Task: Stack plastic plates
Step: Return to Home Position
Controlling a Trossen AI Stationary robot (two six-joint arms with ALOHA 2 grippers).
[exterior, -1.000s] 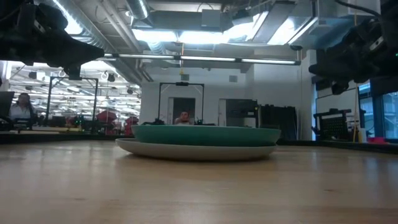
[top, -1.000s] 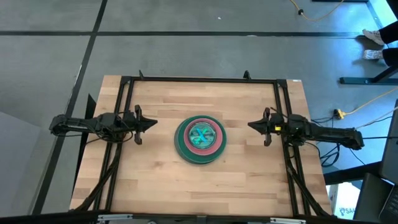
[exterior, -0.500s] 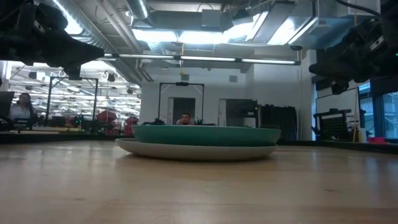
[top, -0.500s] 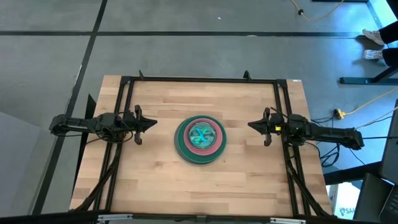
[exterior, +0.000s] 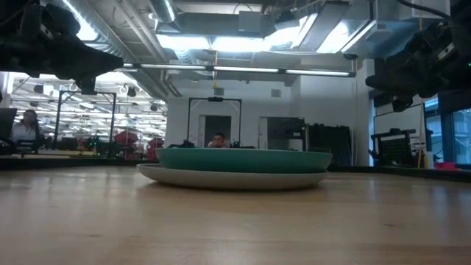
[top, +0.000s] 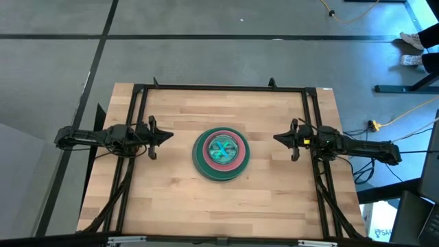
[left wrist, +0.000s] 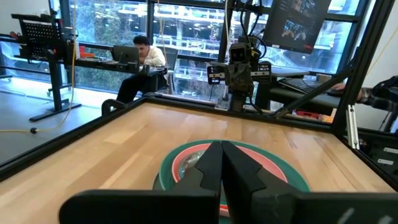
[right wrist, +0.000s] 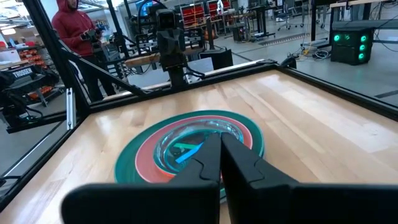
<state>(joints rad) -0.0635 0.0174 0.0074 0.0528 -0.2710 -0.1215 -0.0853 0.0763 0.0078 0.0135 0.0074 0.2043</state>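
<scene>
End effectors point(top: 170, 136) point(top: 276, 138) closed, flanking seemingly nested plate stack point(top: 221, 154).

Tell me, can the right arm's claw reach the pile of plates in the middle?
Probably yes. The right claw is shut and points at the stack of plates, with only wooden table between them. The left claw waits on the far side.

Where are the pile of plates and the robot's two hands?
pile of plates point(top: 221, 153): high view, on the middle of its top.
left hand point(top: 169, 136): high view, at its closed fingertips.
right hand point(top: 276, 139): high view, at its closed fingertips.
</scene>
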